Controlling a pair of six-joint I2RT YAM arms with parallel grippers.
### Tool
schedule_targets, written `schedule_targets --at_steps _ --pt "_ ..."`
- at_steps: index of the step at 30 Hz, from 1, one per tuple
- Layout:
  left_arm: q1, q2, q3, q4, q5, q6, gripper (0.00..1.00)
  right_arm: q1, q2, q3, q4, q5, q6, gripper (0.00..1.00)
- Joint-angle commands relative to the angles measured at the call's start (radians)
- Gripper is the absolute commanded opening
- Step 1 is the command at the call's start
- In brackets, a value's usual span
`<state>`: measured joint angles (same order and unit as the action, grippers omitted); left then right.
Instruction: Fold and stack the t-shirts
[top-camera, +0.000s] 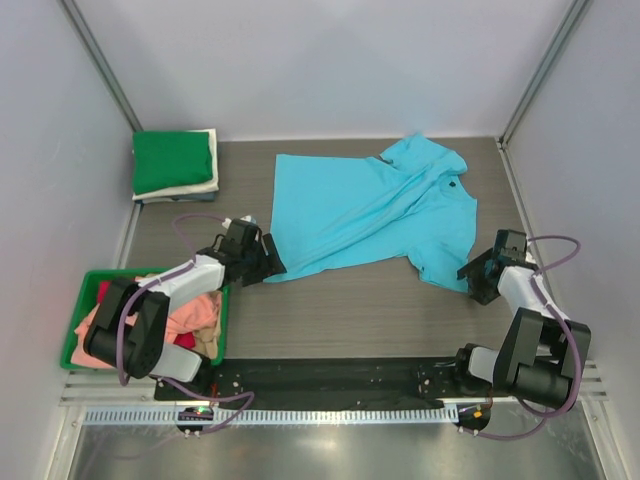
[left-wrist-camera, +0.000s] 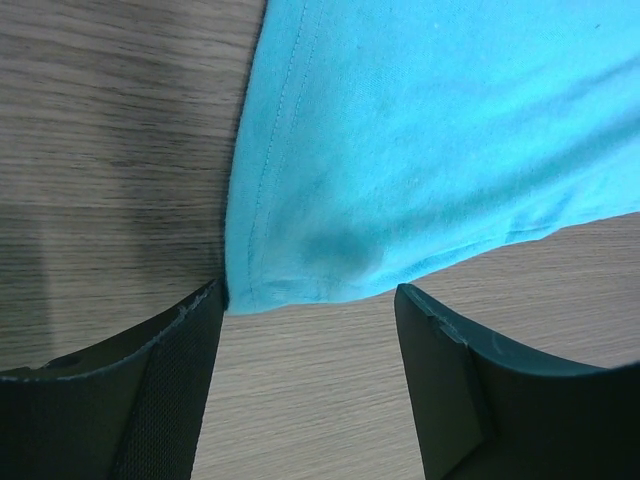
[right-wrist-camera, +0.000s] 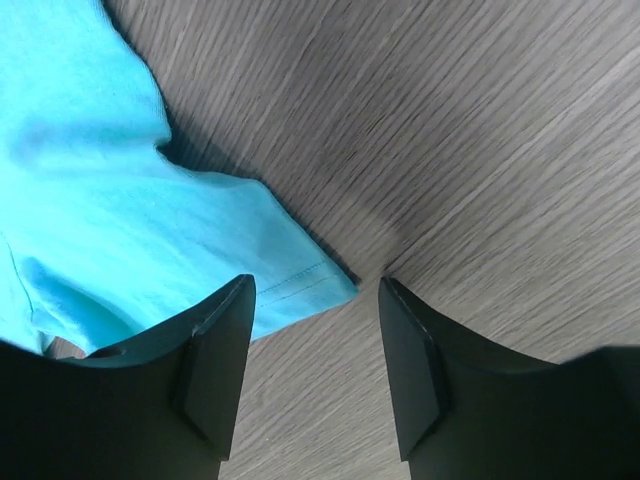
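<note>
Your left gripper (left-wrist-camera: 308, 295) and right gripper (right-wrist-camera: 315, 285) stand released at corners of the sky-blue t-shirt (top-camera: 360, 205) (nothing pinched); your left arm (top-camera: 172, 280) hides part of the shirts (top-camera: 198, 315) in the bin (top-camera: 75, 325).

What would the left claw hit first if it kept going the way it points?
Most likely the sky-blue t-shirt: its hem corner lies just ahead of the left gripper, facing the gap of its open jaws, on the table. Depth is hard to judge.
</note>
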<state>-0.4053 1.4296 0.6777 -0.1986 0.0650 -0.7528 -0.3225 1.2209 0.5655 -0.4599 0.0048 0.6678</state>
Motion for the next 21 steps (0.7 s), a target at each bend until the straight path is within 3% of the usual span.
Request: schedule_targets --at_steps 1,3,7,10,13,21 --pt "-0.001 0.011 0.005 0.039 0.010 -0.003 0.69 0.002 0.043 -0.003 0.017 -0.025 -0.008 0.58" --pt "0.000 0.012 0.003 0.042 0.010 -0.005 0.68 0.002 0.068 0.002 0.035 -0.037 -0.022 0.51" --pt "0.000 0.015 0.003 0.045 0.010 -0.006 0.67 0.002 0.091 -0.004 0.075 -0.104 -0.022 0.23" --pt "0.000 0.017 0.006 0.045 0.012 -0.006 0.67 0.002 0.117 -0.009 0.096 -0.131 -0.030 0.17" --pt "0.000 0.018 0.006 0.045 0.009 -0.010 0.67 0.002 0.115 -0.016 0.112 -0.146 -0.037 0.01" --pt "0.000 0.022 0.014 0.034 0.002 -0.022 0.55 -0.007 0.011 0.031 0.066 -0.149 -0.036 0.01"
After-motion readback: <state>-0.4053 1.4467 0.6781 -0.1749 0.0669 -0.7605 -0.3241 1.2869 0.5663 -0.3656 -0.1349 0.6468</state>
